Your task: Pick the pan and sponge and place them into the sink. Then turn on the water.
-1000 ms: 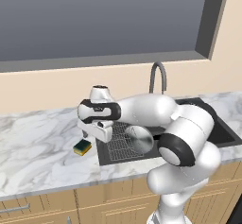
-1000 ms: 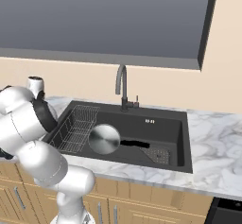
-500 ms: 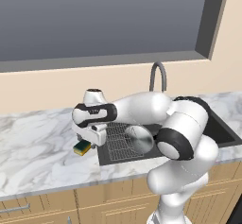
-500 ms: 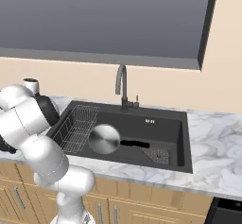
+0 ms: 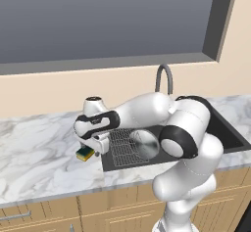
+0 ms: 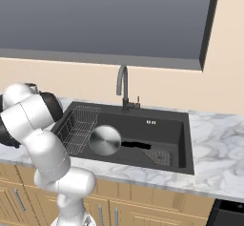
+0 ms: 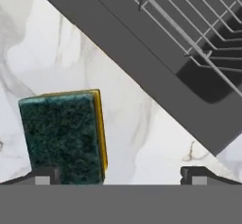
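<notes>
The sponge, dark green on top with a yellow edge, lies flat on the marble counter just left of the sink. My gripper hangs low right over the sponge, open, its fingertips spread wide. The sponge sits by the left fingertip, partly inside the gap, and nothing is gripped. The round silver pan rests in the sink beside the wire rack, with its black handle pointing right. From the left base the pan shows partly behind my arm. No water falls from the faucet.
The sink's dark rim runs diagonally close to the sponge, with the wire rack beyond it. Marble counter stretches left of the sponge. A drain strainer sits on the basin floor. The window wall stands behind the faucet.
My hand has swung left from over the rack's edge and come down over the sponge. Pan and sponge have not moved.
</notes>
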Controlling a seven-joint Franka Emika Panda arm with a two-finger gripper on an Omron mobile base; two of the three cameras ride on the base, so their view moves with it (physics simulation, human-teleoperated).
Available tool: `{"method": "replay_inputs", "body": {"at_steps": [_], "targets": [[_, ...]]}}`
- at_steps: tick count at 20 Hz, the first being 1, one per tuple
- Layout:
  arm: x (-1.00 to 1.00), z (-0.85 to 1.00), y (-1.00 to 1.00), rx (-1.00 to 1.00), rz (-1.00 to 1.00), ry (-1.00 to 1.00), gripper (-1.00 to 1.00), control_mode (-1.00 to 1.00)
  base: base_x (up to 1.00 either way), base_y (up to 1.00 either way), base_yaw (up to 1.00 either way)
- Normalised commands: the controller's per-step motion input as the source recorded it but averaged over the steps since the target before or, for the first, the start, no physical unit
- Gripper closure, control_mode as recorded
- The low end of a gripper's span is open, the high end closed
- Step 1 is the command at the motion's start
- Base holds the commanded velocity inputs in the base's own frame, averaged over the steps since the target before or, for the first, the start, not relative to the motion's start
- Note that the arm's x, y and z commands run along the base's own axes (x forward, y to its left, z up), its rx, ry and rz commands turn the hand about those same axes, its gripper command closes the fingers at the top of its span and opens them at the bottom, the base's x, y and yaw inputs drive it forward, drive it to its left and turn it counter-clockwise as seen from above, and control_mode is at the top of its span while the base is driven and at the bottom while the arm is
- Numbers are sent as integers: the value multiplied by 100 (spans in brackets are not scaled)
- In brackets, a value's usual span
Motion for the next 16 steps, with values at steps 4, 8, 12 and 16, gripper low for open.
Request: {"method": "replay_inputs", "body": {"at_steps": [4,8,12,16], "targets": [[26,-7,0,-7,2,-3,-100,-100,0,0,0],[34,-2,0,-2,2,0,-100,-100,0,0,0],[38,-2,0,0,1,0,-100,-100,0,0,0],[29,-18,1,0,2,0,-100,-100,0,0,0]]}}
